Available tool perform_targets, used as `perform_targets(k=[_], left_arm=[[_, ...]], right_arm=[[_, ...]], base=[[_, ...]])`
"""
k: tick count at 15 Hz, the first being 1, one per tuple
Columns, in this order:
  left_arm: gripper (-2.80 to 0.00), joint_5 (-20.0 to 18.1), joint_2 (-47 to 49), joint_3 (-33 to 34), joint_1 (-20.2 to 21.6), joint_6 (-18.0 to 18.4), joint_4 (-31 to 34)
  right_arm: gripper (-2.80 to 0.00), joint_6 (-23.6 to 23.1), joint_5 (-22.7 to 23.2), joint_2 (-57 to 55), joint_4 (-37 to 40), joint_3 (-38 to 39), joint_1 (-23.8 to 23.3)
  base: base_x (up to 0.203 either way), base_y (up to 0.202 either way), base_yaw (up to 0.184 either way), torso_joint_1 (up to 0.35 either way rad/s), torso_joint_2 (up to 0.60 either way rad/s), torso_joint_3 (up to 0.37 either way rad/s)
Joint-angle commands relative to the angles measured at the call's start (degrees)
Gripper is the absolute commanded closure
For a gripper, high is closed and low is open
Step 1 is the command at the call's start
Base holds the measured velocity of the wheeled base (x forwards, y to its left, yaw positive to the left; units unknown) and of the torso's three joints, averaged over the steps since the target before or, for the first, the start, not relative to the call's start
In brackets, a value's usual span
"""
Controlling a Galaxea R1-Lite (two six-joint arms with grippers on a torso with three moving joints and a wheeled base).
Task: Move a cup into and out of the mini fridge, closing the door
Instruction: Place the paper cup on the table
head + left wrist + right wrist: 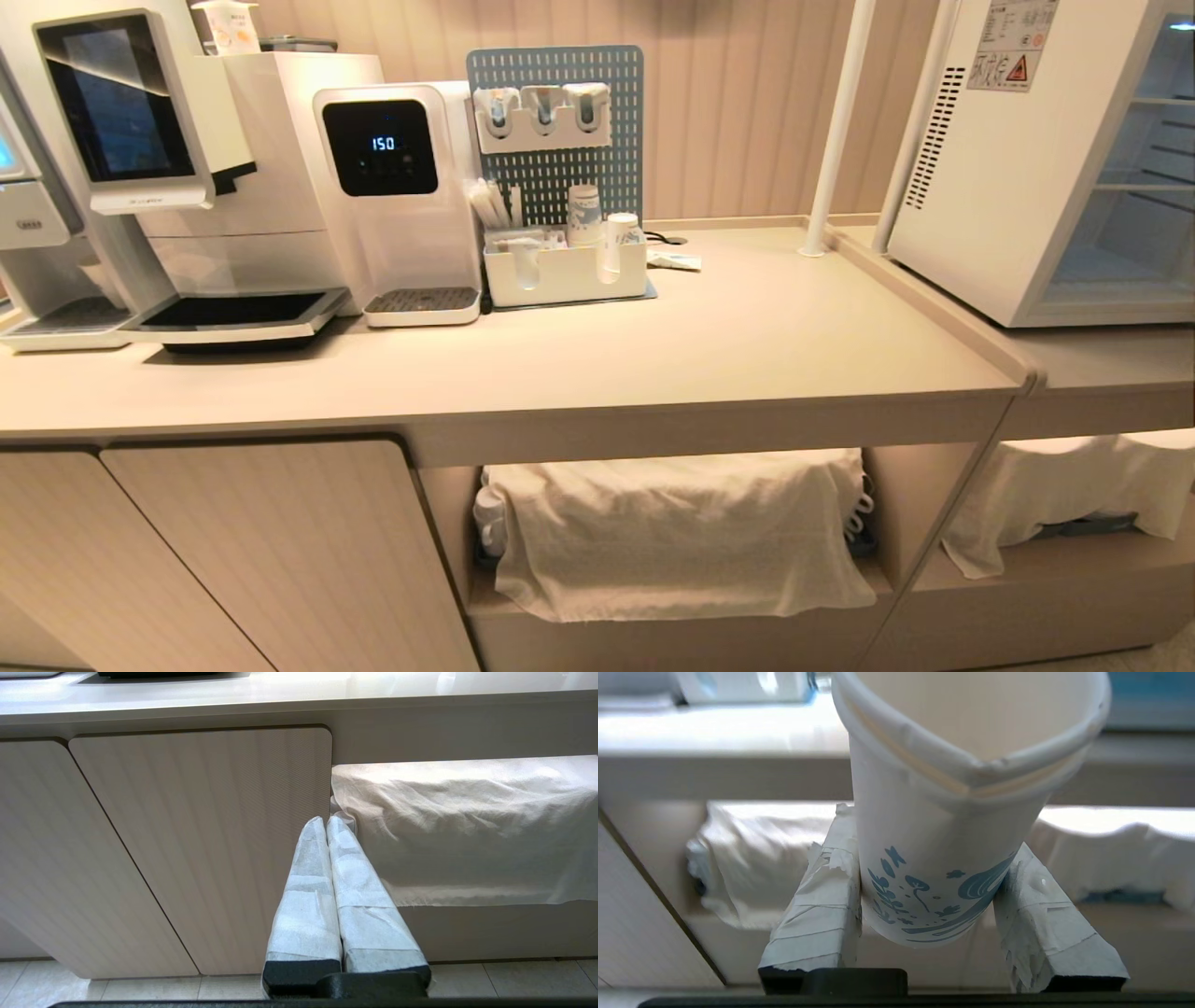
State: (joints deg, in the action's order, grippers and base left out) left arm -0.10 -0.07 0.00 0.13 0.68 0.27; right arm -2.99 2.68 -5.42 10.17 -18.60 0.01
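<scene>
Creased paper cup [943,826], matt countertop [709,345]

A long beige laminate counter [653,355] runs along a ribbed pale wall [738,112], ribbed beige cabinet doors [280,551] beneath, white cloths [672,532] draped over open shelves, pale tiled floor [514,977] below

Warm, even overhead light washes the counter [653,345] with soft shadows under the machines, glare whitens its edge near the left wrist, and everything behind the cup [952,812] goes blurry.
</scene>
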Motion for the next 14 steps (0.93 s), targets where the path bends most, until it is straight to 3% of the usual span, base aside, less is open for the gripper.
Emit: perform_targets(k=[1,4,7,12,14], left_arm=[[0.0,0.01,0.0,0.0,0.04,-0.07,-0.09],[0.0,0.01,0.07,0.0,0.04,-0.07,-0.09],[0.0,0.01,0.07,0.0,0.04,-0.07,-0.09],[0.0,0.01,0.07,0.0,0.04,-0.07,-0.09],[0.0,0.01,0.07,0.0,0.04,-0.07,-0.09]], right_arm=[[0.0,3.14,1.24,-17.03,3.15,-18.99,0.28],[0.0,8.44,5.83,-42.01,11.49,-45.96,1.23],[0.0,11.26,8.82,-64.7,19.18,-64.23,3.7],[0.0,13.78,11.06,-95.8,25.12,-82.1,6.28],[0.0,13.84,11.23,-105.02,20.61,-85.1,6.97]], base=[[0.0,0.0,0.0,0.0,0.0,0.0],[0.0,0.0,0.0,0.0,0.0,0.0],[0.0,0.0,0.0,0.0,0.0,0.0],[0.0,0.0,0.0,0.0,0.0,0.0],[0.0,0.0,0.0,0.0,0.0,0.0]])
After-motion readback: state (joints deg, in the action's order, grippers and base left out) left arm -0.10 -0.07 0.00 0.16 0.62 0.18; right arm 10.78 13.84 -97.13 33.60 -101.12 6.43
